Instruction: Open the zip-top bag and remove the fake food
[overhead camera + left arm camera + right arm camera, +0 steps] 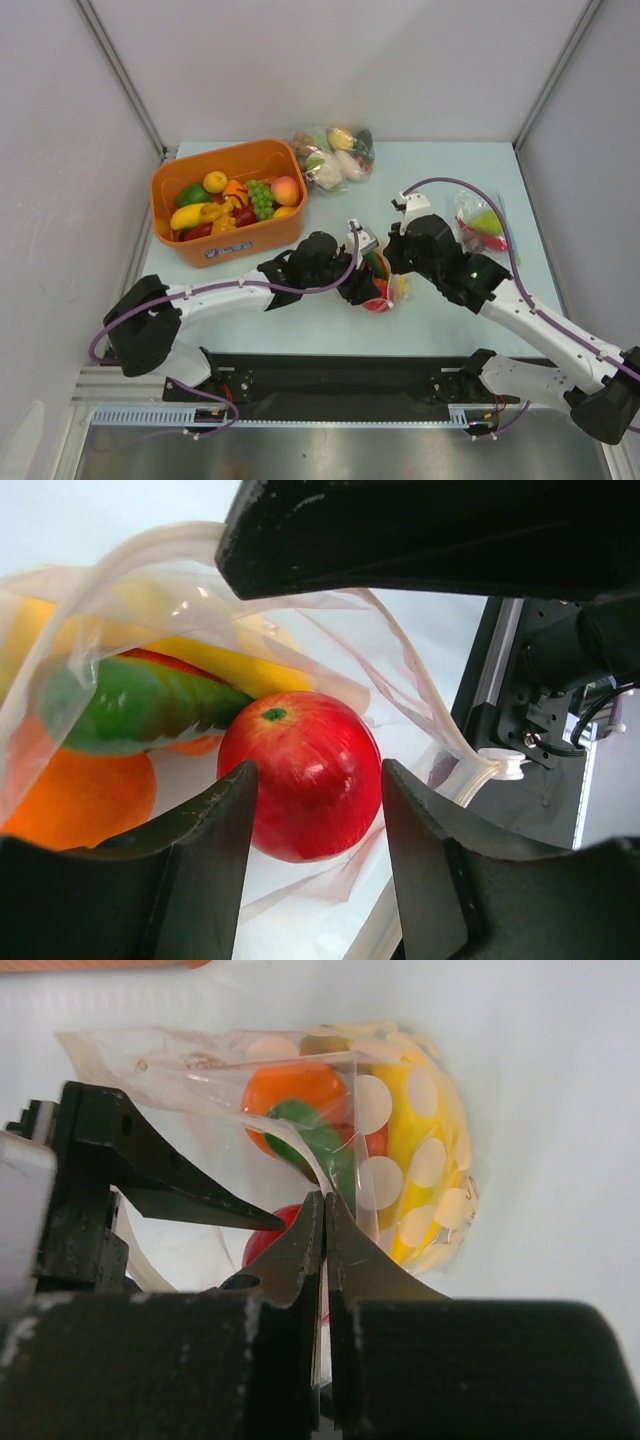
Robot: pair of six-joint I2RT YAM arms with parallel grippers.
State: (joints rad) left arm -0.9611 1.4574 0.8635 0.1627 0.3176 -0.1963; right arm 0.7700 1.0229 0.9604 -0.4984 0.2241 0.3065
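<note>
R gripper (325, 1210) is pinching the zip-top bag (400, 1160) film, jaws closed on it. L gripper (318, 772) is sitting wide, straddling the red apple (300, 730) inside the bag mouth. You're risking the glossy apple squirting out, or L fingers catching film & dragging it from R's pinch.

My pincer (318, 780) is spread wide, one finger on each side of a red apple (300, 765) in the mouth of a clear bag (412, 685). Behind the apple, under the film, lie a green piece (130, 705), a yellow banana (240, 672) and an orange (80, 800).
</note>
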